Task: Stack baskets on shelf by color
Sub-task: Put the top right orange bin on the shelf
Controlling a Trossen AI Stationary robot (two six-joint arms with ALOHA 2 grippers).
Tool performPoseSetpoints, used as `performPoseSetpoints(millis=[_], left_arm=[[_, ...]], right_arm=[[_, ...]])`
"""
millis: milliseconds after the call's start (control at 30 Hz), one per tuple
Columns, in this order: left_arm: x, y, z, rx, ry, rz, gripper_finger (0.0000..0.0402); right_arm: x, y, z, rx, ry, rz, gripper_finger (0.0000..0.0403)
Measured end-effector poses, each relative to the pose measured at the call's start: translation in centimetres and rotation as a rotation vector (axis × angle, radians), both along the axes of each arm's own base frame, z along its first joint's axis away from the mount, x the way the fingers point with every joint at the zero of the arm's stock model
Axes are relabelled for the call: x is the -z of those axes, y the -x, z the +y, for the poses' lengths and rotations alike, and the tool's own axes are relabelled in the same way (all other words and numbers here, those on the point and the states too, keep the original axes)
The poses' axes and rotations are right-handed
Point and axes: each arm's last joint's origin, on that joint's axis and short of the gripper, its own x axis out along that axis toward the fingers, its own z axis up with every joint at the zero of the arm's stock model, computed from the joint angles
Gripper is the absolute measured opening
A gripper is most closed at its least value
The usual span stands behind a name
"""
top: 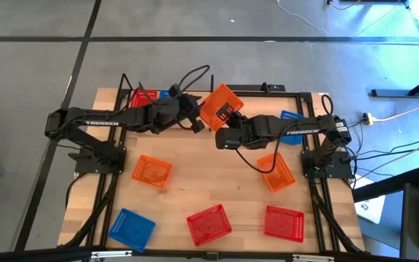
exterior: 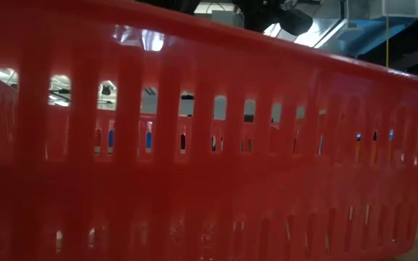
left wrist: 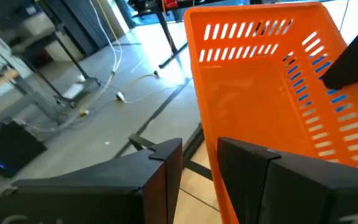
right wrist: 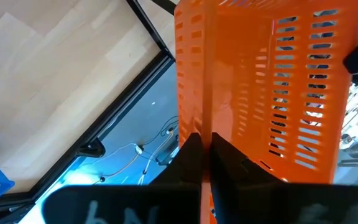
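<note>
- You have the orange basket (top: 220,104) lifted at the table's far edge; the right gripper (right wrist: 205,146) is clamped on its wall, and the left gripper (left wrist: 197,165) is still part open at its rim.
- Wooden table (top: 217,182): orange, red and blue baskets lie scattered.
- Grey floor (top: 35,73) beyond, with cables.
- A red basket (exterior: 209,145) fills the low view.

Two dark arms (top: 108,122) with white TROSSEN lettering, black cables

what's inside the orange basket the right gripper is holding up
Nothing: the left wrist view looks into the raised orange basket and shows only its bare floor and slotted walls. The corner nearest the left gripper is covered by its fingers. The right gripper clamps one wall.
</note>
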Motion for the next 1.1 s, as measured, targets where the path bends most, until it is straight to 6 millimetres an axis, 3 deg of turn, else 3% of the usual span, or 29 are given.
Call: performPoseSetpoints(millis=[467,767,867,1000,1100], left_arm=[[0.1,0.1,1.5,0.062,0.062,-0.028,0.0095],[2.2,-1.6,1.9,0.072,0.083,0.030,0.0093],[2.1,-1.6,1.7,0.066,0.073,0.025,0.0075],[1.6,-1.4,1.5,0.063,0.030,0.038,0.0014],[1.7,-1.4,1.4,0.068,0.030,0.042,0.0004]], right_arm=[[0.0,0.0,0.0,0.001,0.003,0.002,0.0004],[0.0,0.0,0.0,-0.001,0.000,0.003,0.0004],[0.0,0.0,0.0,0.000,0.000,0.000,0.0005],[0.0,0.0,0.0,-0.002,-0.007,-0.005,0.0016],[-0.1,-0.3,0.1,-0.004,-0.014,-0.032,0.0028]])
